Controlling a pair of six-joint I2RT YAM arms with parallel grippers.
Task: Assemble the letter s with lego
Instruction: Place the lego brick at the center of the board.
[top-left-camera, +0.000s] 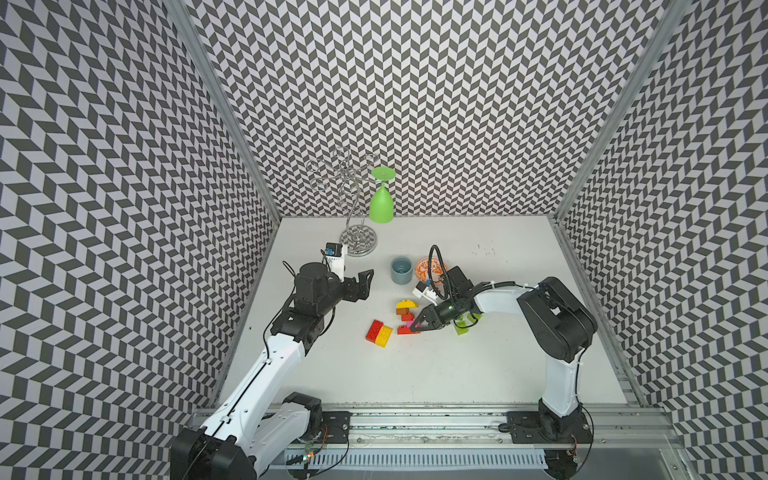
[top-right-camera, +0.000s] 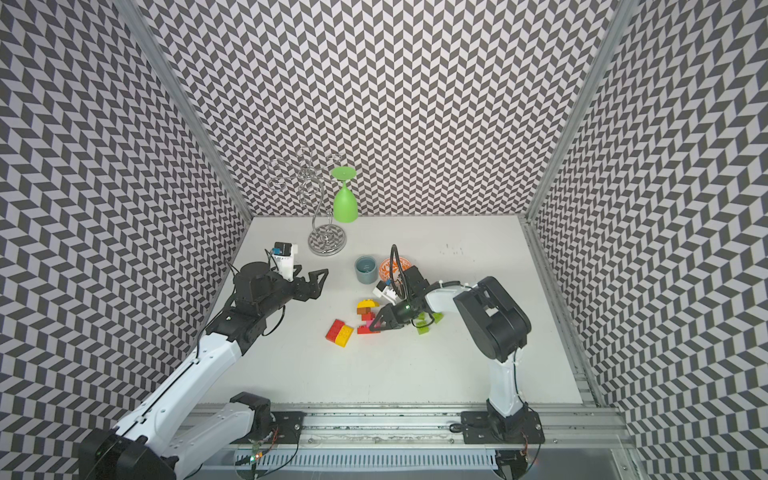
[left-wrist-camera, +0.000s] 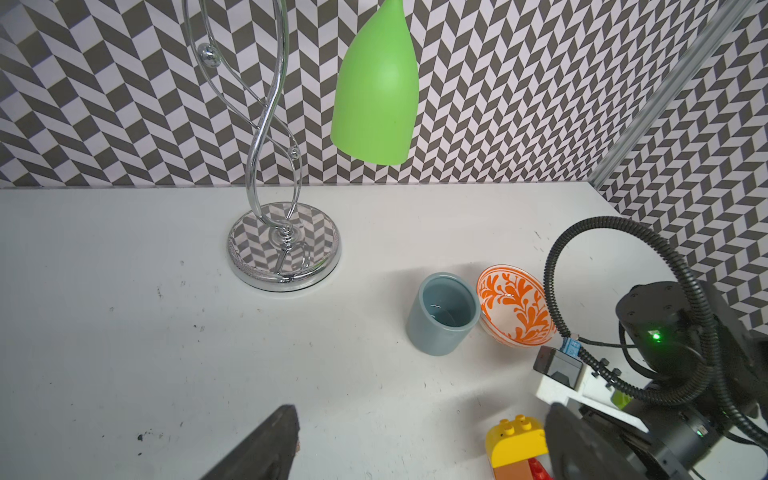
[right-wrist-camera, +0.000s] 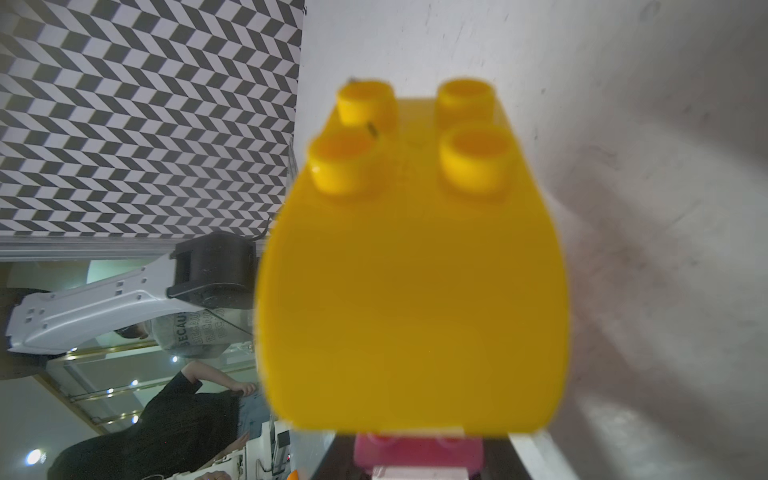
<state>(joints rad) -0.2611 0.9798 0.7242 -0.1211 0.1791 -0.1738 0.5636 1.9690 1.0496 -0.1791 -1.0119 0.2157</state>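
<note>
A lego stack stands mid-table: a curved yellow brick (top-left-camera: 406, 304) on top, then orange-brown (top-left-camera: 401, 311), red, pink (top-left-camera: 410, 323) and a red base (top-left-camera: 402, 331). My right gripper (top-left-camera: 416, 326) reaches in from the right, low, and is shut on the pink brick (right-wrist-camera: 415, 451). In the right wrist view the yellow brick (right-wrist-camera: 415, 270) fills the frame. A joined red-and-yellow block (top-left-camera: 379, 332) lies to the left. Lime green bricks (top-left-camera: 462, 328) lie under the right arm. My left gripper (top-left-camera: 366, 283) hovers open and empty, left of the stack; its fingers (left-wrist-camera: 266, 449) frame bare table beside the yellow brick (left-wrist-camera: 517, 440).
A chrome stand (top-left-camera: 358, 243) stands at the back with a green glass (top-left-camera: 381, 203) hanging upside down from it. A grey-blue cup (top-left-camera: 401, 270) and an orange-patterned bowl (top-left-camera: 428, 266) sit just behind the stack. Patterned walls enclose the table on three sides.
</note>
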